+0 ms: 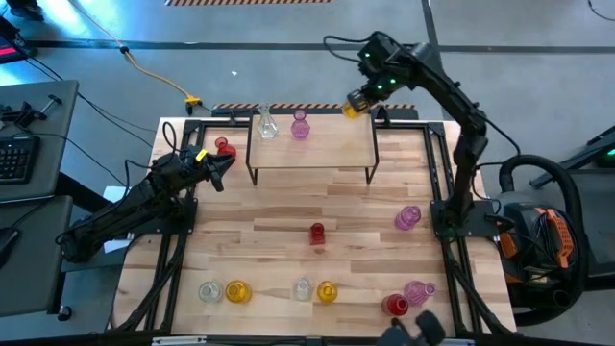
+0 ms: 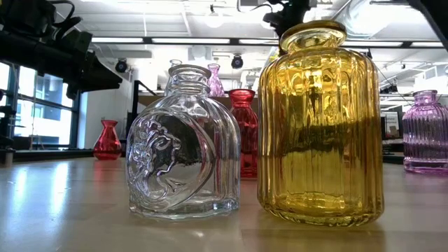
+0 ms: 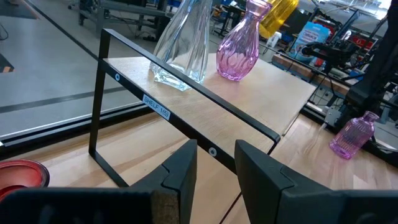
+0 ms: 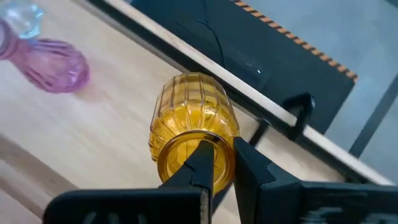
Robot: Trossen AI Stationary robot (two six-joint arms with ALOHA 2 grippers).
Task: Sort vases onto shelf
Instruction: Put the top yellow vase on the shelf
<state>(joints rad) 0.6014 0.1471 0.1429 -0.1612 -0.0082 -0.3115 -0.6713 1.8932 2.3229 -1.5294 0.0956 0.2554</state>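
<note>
Progress: two vases stand on the shelf (image 1: pixel 312 154), a clear vase (image 1: pixel 266 123) and a pink vase (image 1: pixel 300 125) side by side toward its back edge; a third is on its way, so the sorting looks to be in its early part.

Right gripper: right gripper (image 1: pixel 358 104) is clamped on the rim of a yellow vase (image 1: pixel 354 109), one finger inside the mouth and one outside in the right wrist view, holding it above the shelf's back right corner.

Vase to shelf: the yellow vase (image 4: pixel 194 127) hangs over the board near its rear edge, to the right of the pink vase (image 4: pixel 53 62); whether its base touches the wood cannot be told, and it seems not yet released.

Left gripper: left gripper (image 1: pixel 223 165) waits just beside the shelf's left end, its fingers (image 3: pixel 180 168) parted and holding nothing, pointed at the black wire leg.

Left to do: a red vase (image 1: pixel 224 147) near the left gripper, another red one (image 1: pixel 316 234) mid-table, a purple vase (image 1: pixel 408 218) standing toward the right, and along the front edge a clear and yellow pair (image 1: pixel 224 290), a second clear and yellow pair (image 1: pixel 315 289) and a red and pink pair (image 1: pixel 407 300).
</note>
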